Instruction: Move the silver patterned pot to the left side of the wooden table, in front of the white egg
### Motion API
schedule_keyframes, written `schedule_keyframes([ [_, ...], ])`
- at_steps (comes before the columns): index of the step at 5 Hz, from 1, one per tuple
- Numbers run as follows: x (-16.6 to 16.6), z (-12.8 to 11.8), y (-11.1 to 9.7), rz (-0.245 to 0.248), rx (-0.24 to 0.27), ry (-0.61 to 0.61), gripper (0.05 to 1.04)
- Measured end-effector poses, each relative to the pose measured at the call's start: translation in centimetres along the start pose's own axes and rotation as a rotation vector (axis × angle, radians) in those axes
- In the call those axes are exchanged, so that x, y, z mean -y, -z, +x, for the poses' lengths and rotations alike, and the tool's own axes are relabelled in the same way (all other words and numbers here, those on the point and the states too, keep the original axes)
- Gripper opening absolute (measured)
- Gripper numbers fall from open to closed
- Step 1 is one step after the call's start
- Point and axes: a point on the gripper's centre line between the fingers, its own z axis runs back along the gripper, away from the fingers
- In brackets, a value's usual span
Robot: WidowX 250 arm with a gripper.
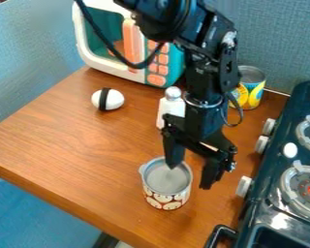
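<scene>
The black gripper (191, 175) hangs down over the wooden table at the centre, its two fingers spread wide with nothing between them. Its left finger overlaps the top of an open metal pot (165, 194) with a pattern of round pale shapes; whether it dips inside or touches the rim, I cannot tell. The right finger stands to the right of the pot. Behind the gripper, to its left, is a white bottle (172, 104) with a silvery cap, partly hidden by the arm.
A toy microwave (165, 68) stands at the back, and a yellow and blue can (253, 89) at the back right. A white egg-shaped object (108, 99) with a black band lies at left. The stove (272, 164) borders the right; the table's front edge (60, 201) runs lower left.
</scene>
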Motion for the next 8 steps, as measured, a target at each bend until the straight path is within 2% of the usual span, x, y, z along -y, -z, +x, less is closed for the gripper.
schedule_keyframes([
  [1, 0.4, -0.5, 0.9, 0.006, -0.048, 0.000, 1.001],
  [4, -1.6, -1.3, 2.0, 0.112, -0.198, -0.028, 1.001],
  [5, -3.6, -1.6, 2.3, 0.135, -0.238, -0.072, 1.001],
  [7, -8.8, -2.5, 2.3, 0.152, -0.274, -0.161, 1.001],
  [8, -14.8, -3.8, 1.5, 0.120, -0.290, -0.278, 1.001],
])
